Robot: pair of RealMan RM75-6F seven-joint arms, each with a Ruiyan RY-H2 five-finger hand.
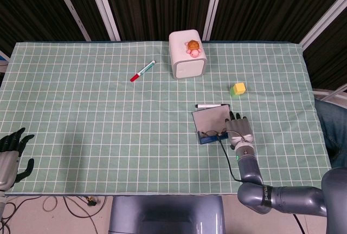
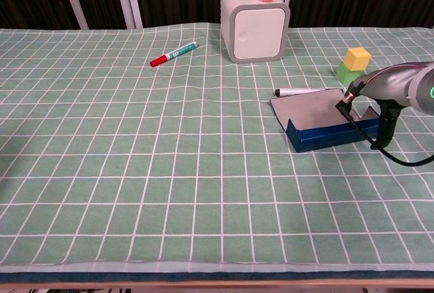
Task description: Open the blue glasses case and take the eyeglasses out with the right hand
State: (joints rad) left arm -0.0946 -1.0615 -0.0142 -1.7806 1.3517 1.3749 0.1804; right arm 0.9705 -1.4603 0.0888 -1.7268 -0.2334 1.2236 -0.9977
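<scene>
The dark left hand (image 1: 11, 155) lies at the near table edge, fingers spread, holding nothing. Farther in, the grey right hand (image 1: 239, 130) rests fingers apart over the right end of the open blue glasses case (image 1: 214, 125), where the thin-rimmed eyeglasses (image 1: 212, 133) lie along its near wall.

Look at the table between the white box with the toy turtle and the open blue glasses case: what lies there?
Only a black-and-white pen, lying just behind the glasses case; otherwise bare cloth up to the white box. Both views show it.
</scene>
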